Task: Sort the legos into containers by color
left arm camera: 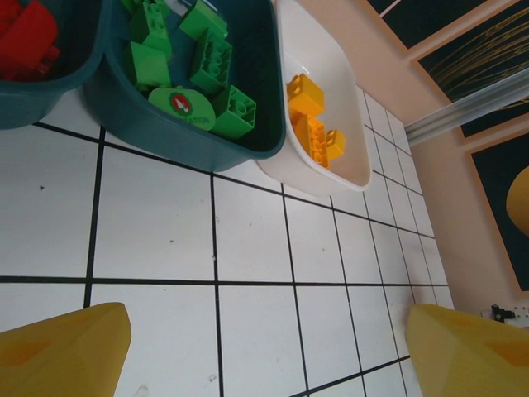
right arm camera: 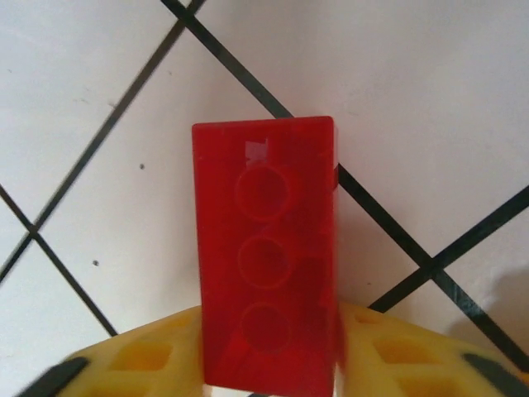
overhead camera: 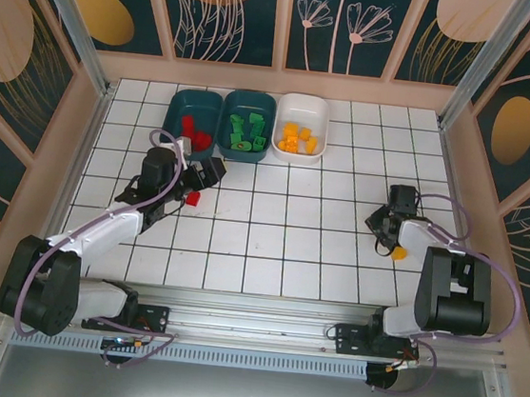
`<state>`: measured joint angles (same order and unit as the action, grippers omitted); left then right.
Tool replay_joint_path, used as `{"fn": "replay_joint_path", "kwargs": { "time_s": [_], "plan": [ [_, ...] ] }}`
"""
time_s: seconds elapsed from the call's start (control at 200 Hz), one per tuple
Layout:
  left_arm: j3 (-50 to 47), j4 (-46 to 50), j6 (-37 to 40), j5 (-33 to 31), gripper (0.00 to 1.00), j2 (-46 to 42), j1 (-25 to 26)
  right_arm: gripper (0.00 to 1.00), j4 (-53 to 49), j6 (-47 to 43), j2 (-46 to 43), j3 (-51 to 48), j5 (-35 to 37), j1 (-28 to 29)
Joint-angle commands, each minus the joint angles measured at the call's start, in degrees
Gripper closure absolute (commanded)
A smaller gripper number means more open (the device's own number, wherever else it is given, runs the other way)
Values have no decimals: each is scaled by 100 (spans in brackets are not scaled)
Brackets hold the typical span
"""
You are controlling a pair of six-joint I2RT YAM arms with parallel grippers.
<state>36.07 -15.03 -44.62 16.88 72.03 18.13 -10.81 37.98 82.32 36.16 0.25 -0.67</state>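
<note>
Where the fixed overhead camera looks down on the white tiled table [overhead camera: 278, 248], 3 shallow plastic tubs stand in a row at the far edge. They are a dark teal tub of red bricks [overhead camera: 204, 103], a dark teal tub of green bricks [overhead camera: 252, 101] and a white tub of orange-yellow bricks [overhead camera: 304, 109]. The left gripper [overhead camera: 205, 174] hangs near the teal tubs, with a loose red brick [overhead camera: 190, 197] just beside it. The right gripper [overhead camera: 382, 220] sits low on the right side, well apart from the tubs.

The left wrist camera shows the left gripper [left arm camera: 269, 331] spread wide with only bare tile between its yellow fingers [left arm camera: 62, 351]. Beyond lie the green bricks [left arm camera: 207, 66] and orange-yellow bricks [left arm camera: 314, 124] in their tubs.

The right wrist camera shows the right gripper [right arm camera: 269, 351] pinching the lower end of a translucent red plastic brick [right arm camera: 264, 248]. 3 round sockets face the lens, and most of the brick stands proud of the yellow fingers [right arm camera: 140, 360].

Because the hold is at 1 end only, the brick could pivot. It is best to lift straight up and travel slowly. The red tub is the farthest, so cross above the other rims and release low inside it.
</note>
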Motion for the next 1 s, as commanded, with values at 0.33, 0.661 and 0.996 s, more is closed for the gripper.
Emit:
{"fn": "replay_joint_path", "kwargs": {
  "time_s": [0.33, 0.661, 0.996],
  "plan": [
    [-30, 275, 165, -466, 14, -189, -11, 81, 34, -138, -357, 177, 389, 691],
    [-705, 328, -1264, -1138, 5, -424, -893, 82, 582, -336, 561, 2116, 619, 3451],
    [-1238, 598, -1632, -791, 1, -637, -1241, 83, 1024, -2016, 3661, 5733, -369, 4539]
  ]
}}
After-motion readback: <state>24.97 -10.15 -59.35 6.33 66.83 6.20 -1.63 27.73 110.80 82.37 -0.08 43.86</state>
